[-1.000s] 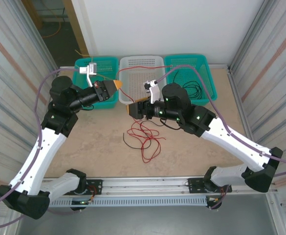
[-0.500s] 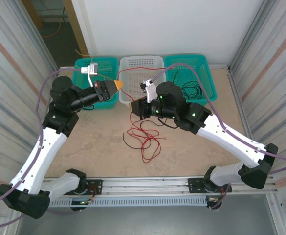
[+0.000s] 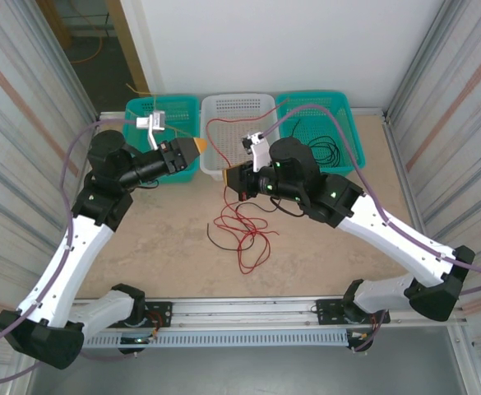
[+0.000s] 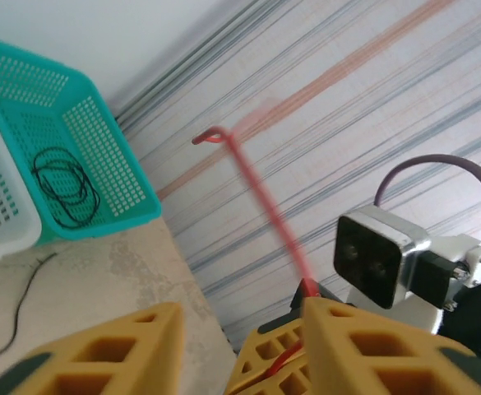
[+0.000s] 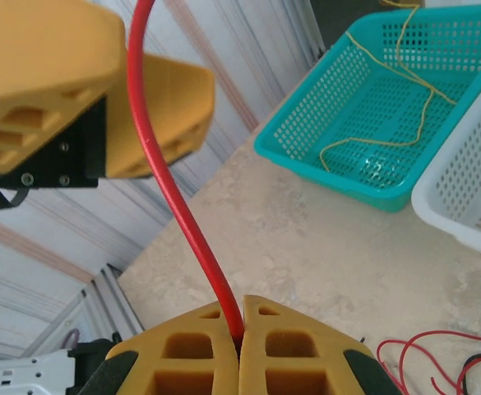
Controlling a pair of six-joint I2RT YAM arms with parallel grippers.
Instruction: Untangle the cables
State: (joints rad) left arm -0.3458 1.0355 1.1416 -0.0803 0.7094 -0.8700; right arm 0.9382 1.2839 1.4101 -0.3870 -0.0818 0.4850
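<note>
The red cable is pinched in the jaws of the right gripper, its loops are spread on the counter, and the jaws of the left gripper are held apart.

Baskets, three: teal basket beyond the left fingers; white basket and second teal basket beyond the right fingers.
Yellow cable: one.
Black cables, two: coiled black cable; loose black cable on the tabletop.
Red cable: strands in the tangle cannot be counted.
Arms, two: left arm, right arm.
</note>
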